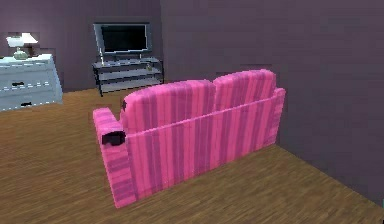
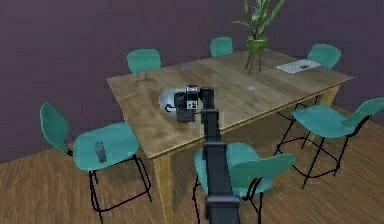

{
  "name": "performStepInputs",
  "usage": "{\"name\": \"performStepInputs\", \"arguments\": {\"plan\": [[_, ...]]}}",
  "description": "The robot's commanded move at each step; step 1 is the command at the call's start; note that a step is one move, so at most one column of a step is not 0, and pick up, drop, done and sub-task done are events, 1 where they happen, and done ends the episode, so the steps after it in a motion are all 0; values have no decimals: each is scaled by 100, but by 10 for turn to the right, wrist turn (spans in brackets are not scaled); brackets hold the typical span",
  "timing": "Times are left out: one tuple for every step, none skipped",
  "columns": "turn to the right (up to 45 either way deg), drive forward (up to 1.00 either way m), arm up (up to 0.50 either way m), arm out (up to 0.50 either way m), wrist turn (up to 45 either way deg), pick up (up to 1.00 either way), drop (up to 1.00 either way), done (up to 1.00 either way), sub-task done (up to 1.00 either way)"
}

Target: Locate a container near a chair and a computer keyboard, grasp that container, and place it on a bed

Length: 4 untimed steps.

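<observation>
The end effector [image 2: 182, 100] shows against the wooden table [image 2: 140, 112], at a pale grey round thing [image 2: 166, 97] too small to name as the container. I cannot tell how its fingers stand or whether it holds anything. Six teal chairs [image 2: 122, 140] ring the table, and one potted plant [image 2: 258, 30] stands at its far end. The forward view has one pink striped sofa [image 1: 200, 125] and one television [image 1: 121, 38].

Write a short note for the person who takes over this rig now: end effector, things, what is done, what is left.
End effector: above the wooden table, at a grey round thing, maybe the container; cannot tell whether it holds anything.
Things: teal chairs around the table; flat grey thing near its far corner, perhaps the keyboard.
Done: table reached.
Left: secure the grey round thing, find a bed, place it there.
</observation>
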Motion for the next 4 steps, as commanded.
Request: {"name": "performStepInputs", "arguments": {"plan": [[0, 0, 16, 0, 0, 0, 0, 0, 0], [0, 0, 0, 0, -450, 0, 0, 0, 0], [0, 0, 0, 0, -450, 0, 0, 0, 0], [0, 0, 0, 0, -330, 0, 0, 0, 0]]}}
